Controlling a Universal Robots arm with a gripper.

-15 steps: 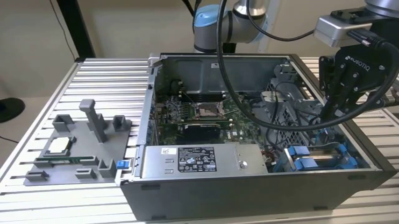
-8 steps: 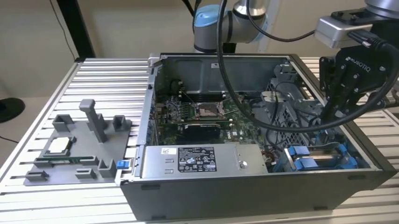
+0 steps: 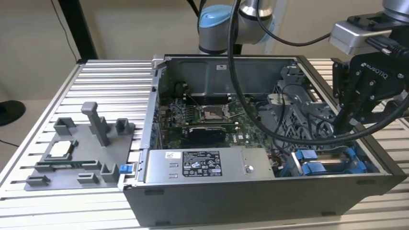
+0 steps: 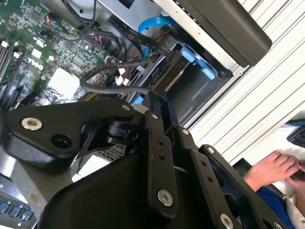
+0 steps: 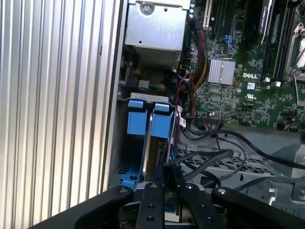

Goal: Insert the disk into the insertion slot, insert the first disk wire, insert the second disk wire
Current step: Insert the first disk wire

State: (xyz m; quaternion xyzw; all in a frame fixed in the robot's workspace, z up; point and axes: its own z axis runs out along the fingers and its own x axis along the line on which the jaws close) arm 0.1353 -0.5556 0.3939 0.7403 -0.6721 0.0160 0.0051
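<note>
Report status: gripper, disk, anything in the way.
Gripper shut on black wire, low at insertion slot. Disk appears seated on edge in slot. Loose cables crowd the bay.

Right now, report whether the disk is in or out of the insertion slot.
In: the disk stands on edge, down between the walls of the insertion slot.

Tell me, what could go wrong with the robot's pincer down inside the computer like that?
1. Loose black cables loop right beside the pincer, close to the insertion slot. The pincer could snag one and tug it.
2. The green circuit board sits close by, so a sideways slip might knock its small parts.
</note>
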